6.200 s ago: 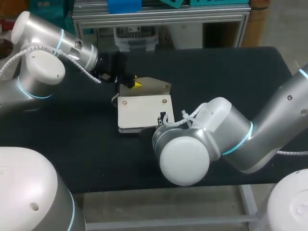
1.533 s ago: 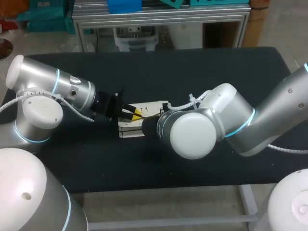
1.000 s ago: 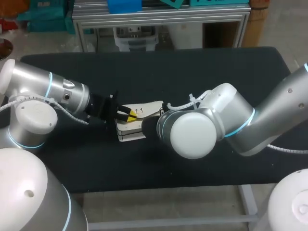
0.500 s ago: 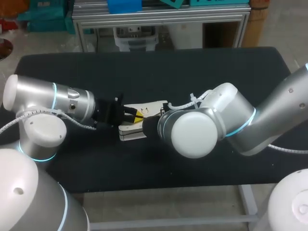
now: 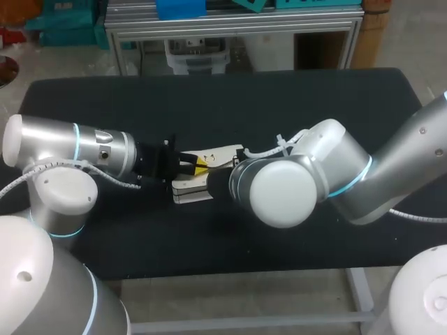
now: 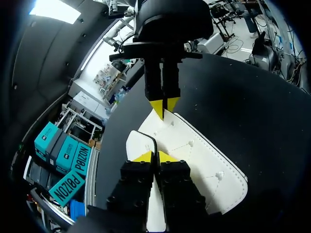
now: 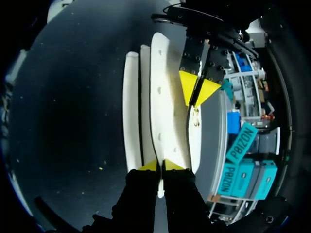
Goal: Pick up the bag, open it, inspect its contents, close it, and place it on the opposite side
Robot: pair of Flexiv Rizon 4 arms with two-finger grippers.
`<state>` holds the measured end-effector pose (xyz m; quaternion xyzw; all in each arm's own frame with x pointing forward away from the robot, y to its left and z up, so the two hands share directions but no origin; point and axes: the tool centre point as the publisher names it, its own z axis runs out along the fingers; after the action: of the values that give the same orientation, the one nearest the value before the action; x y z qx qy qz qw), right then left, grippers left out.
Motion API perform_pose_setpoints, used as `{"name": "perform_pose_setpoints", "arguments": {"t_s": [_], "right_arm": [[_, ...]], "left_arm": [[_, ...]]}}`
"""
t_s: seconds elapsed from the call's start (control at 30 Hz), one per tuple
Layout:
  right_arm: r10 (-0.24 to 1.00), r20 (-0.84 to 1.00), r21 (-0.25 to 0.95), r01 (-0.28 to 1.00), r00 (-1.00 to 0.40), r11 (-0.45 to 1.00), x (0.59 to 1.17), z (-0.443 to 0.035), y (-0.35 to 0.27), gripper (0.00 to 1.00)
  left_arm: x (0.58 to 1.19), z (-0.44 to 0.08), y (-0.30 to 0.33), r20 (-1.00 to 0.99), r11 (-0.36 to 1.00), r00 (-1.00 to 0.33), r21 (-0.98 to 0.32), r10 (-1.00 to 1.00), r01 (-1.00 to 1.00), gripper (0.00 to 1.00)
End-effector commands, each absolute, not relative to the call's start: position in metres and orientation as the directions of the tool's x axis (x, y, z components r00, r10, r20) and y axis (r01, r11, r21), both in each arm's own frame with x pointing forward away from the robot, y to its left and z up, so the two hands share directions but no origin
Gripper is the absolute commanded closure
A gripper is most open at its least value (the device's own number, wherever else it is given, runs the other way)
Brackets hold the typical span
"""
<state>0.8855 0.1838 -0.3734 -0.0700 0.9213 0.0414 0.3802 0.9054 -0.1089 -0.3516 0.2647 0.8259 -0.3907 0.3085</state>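
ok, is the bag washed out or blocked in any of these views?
Head view: the right arm's joint hides much of the bag; the strip left showing is bright, little detail. Left wrist view: bag evenly lit, stitching and snaps show. Right wrist view: bag edge-on, white flaps nearly featureless; left claw and right claw well lit.

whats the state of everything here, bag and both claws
bag: white, pinched at opposite edges by both claws, with its layers spread apart along one side; the inside cannot be seen
left claw: shut on a thin edge of the bag
right claw: shut on the bag's opposite edge, facing the left claw
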Motion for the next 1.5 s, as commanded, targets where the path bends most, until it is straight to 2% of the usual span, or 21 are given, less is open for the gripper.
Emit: {"name": "perform_pose_setpoints", "arguments": {"t_s": [0.03, 0.23, 0.33, 0.4, 0.7, 0.73, 0.77, 0.8, 1.1, 1.5], "right_arm": [[-0.004, -0.971, 0.045, -0.2, -0.239, 0.979, 0.885, -0.378, 0.181, 1.0], [-0.004, -0.971, 0.045, -0.2, -0.239, 0.979, 0.885, -0.378, 0.181, 1.0], [-0.004, -0.971, 0.045, -0.2, -0.239, 0.979, 0.885, -0.378, 0.181, 1.0], [-0.004, -0.971, 0.045, -0.2, -0.239, 0.979, 0.885, -0.378, 0.181, 1.0], [-0.004, -0.971, 0.045, -0.2, -0.239, 0.979, 0.885, -0.378, 0.181, 1.0], [-0.004, -0.971, 0.045, -0.2, -0.239, 0.979, 0.885, -0.378, 0.181, 1.0], [-0.004, -0.971, 0.045, -0.2, -0.239, 0.979, 0.885, -0.378, 0.181, 1.0], [-0.004, -0.971, 0.045, -0.2, -0.239, 0.979, 0.885, -0.378, 0.181, 1.0], [-0.004, -0.971, 0.045, -0.2, -0.239, 0.979, 0.885, -0.378, 0.181, 1.0], [-0.004, -0.971, 0.045, -0.2, -0.239, 0.979, 0.885, -0.378, 0.181, 1.0]], "left_arm": [[0.905, -0.355, -0.112, -0.72, 0.554, -0.668, -0.483, 0.189, 0.678, 0.56], [0.904, -0.351, -0.111, -0.74, 0.551, -0.65, -0.475, 0.171, 0.686, 0.62], [0.904, -0.346, -0.112, -0.767, 0.549, -0.621, -0.454, 0.16, 0.702, 0.75], [0.905, -0.345, -0.112, -0.781, 0.554, -0.604, -0.436, 0.159, 0.709, 0.78], [0.912, -0.357, -0.113, -0.79, 0.59, -0.588, -0.395, 0.173, 0.704, 0.77], [0.913, -0.358, -0.113, -0.794, 0.601, -0.585, -0.388, 0.167, 0.699, 0.81], [0.914, -0.359, -0.113, -0.795, 0.601, -0.583, -0.387, 0.167, 0.699, 0.95], [0.913, -0.359, -0.113, -0.795, 0.601, -0.583, -0.387, 0.167, 0.7, 1.0], [0.886, -0.361, -0.104, -0.821, 0.597, -0.532, -0.325, 0.208, 0.734, 1.0], [0.886, -0.373, -0.094, -0.816, 0.598, -0.558, -0.374, 0.151, 0.709, 1.0]]}}
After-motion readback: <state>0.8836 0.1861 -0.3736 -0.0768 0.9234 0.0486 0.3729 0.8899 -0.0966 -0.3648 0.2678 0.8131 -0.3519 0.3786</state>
